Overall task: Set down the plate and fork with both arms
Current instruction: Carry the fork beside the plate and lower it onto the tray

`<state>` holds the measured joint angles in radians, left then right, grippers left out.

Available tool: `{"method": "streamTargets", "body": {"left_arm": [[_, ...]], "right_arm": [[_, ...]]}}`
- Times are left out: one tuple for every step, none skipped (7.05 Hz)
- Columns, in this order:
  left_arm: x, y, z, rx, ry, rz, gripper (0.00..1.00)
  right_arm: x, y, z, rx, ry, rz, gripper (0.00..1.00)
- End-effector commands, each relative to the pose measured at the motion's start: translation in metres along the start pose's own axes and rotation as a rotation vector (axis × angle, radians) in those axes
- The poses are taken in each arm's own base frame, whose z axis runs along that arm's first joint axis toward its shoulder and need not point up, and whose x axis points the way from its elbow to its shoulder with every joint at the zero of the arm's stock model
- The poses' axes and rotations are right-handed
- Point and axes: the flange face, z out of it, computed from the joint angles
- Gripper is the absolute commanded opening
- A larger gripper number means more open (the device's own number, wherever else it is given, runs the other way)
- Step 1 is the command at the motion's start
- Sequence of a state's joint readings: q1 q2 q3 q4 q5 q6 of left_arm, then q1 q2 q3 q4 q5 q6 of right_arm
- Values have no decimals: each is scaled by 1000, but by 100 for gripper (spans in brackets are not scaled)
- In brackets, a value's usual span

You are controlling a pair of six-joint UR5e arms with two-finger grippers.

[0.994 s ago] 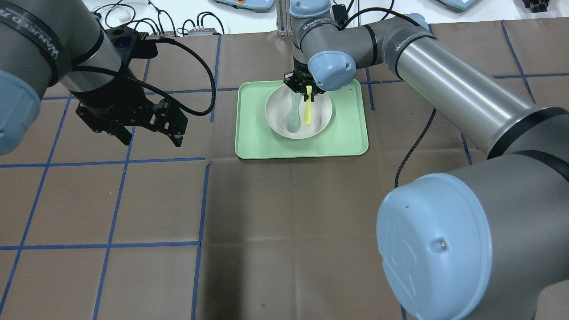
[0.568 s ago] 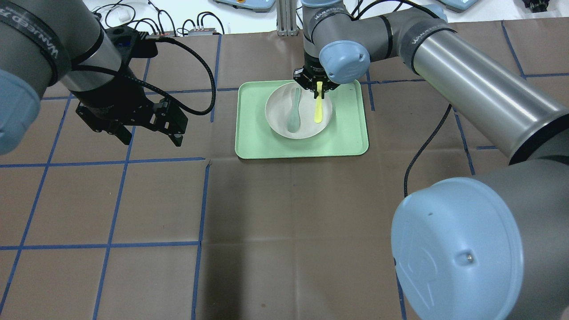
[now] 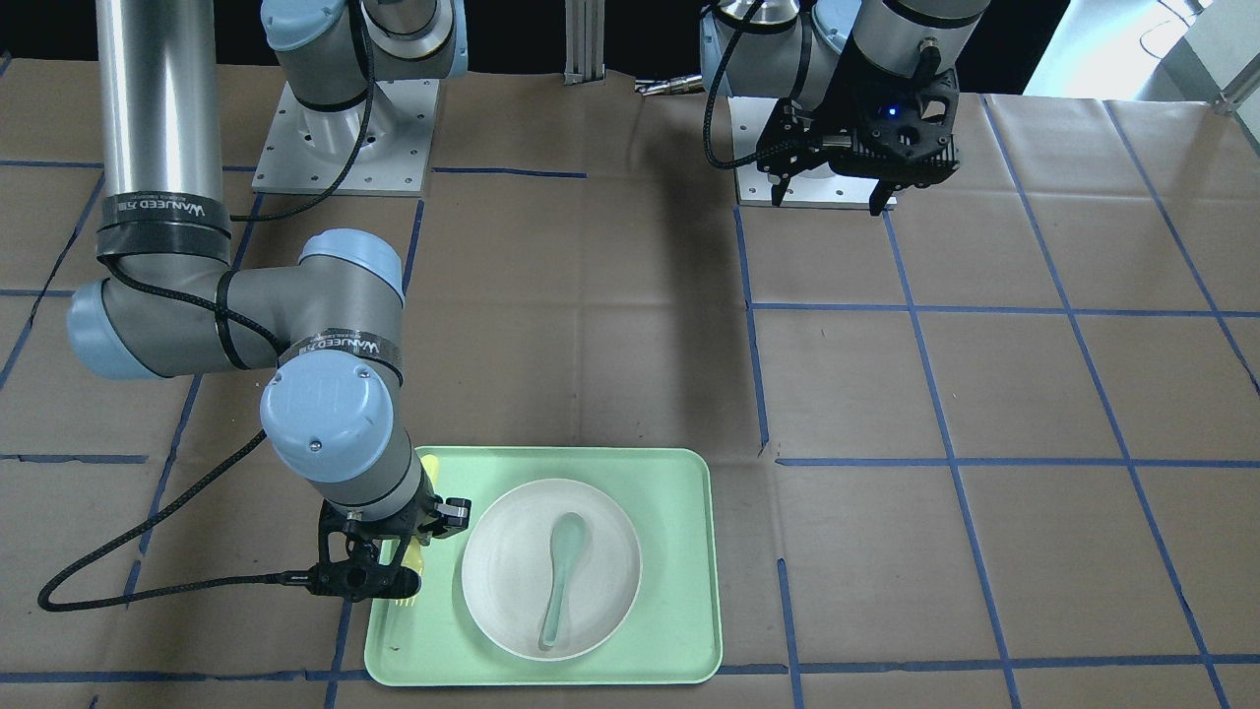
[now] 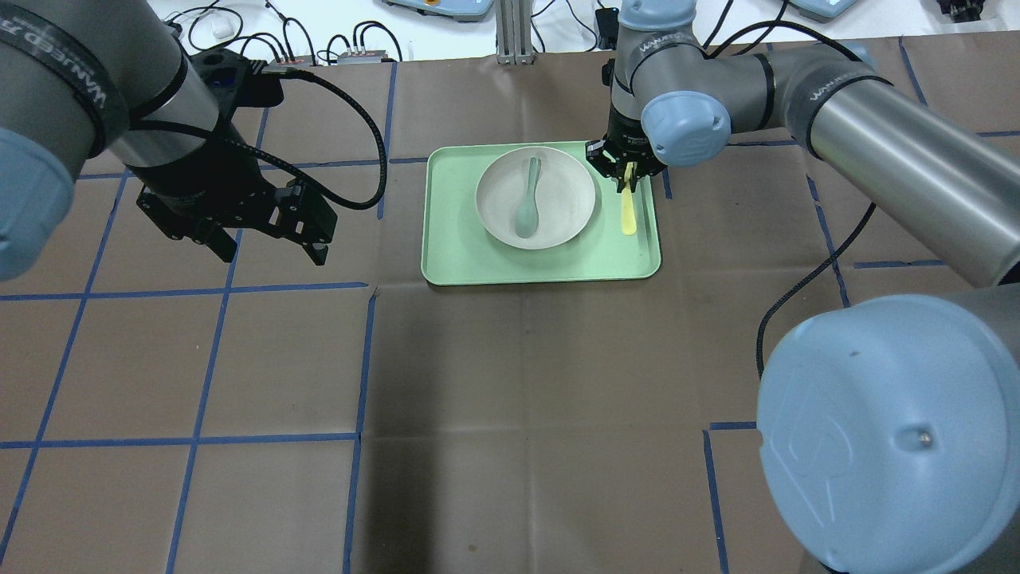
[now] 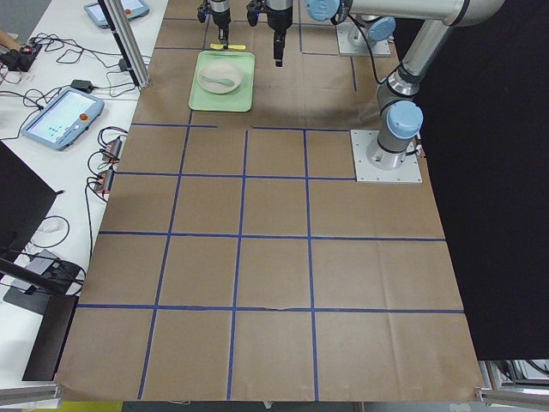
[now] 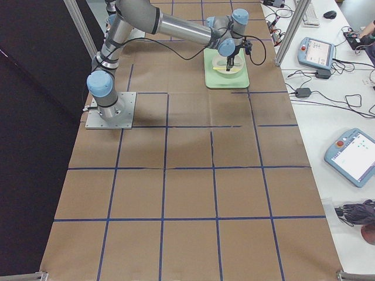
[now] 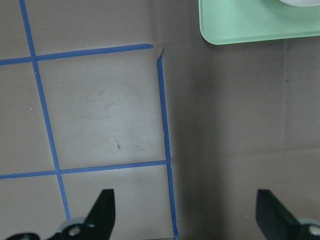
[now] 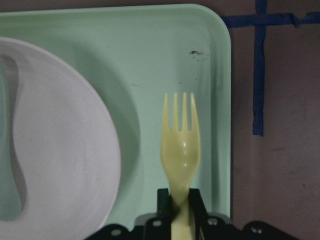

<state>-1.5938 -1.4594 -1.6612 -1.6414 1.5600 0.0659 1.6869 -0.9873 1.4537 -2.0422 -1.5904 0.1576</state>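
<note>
The off-white plate sits on the pale green tray, also seen in the front view and the right wrist view. My right gripper is shut on the handle of the pale yellow fork. The fork hangs over the tray's strip just right of the plate, tines pointing away from the gripper. My left gripper is open and empty above the brown table, left of the tray; its fingers show apart.
A grey-green spoon lies in the plate. The tray's corner shows at the top of the left wrist view. Blue tape lines grid the brown table. Cables and tablets lie beyond the table's far edge.
My right gripper has carried the fork rightwards, from over the plate beside the spoon to over the tray's right strip. The left arm has not moved.
</note>
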Motion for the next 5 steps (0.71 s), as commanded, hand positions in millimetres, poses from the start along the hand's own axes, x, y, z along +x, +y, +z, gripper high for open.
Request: {"method": "streamTargets", "body": {"left_arm": [[0, 0, 0, 1, 0, 0, 99], [0, 0, 0, 1, 0, 0, 99], [0, 0, 0, 1, 0, 0, 99], [0, 0, 0, 1, 0, 0, 99], [0, 0, -1, 2, 0, 0, 99]], "right_arm": [[5, 1, 37, 30, -5, -7, 0], [3, -3, 50, 37, -8, -7, 0], [3, -3, 53, 34, -8, -2, 0], [2, -3, 53, 36, -7, -4, 1], [2, -4, 53, 36, -5, -4, 31]]}}
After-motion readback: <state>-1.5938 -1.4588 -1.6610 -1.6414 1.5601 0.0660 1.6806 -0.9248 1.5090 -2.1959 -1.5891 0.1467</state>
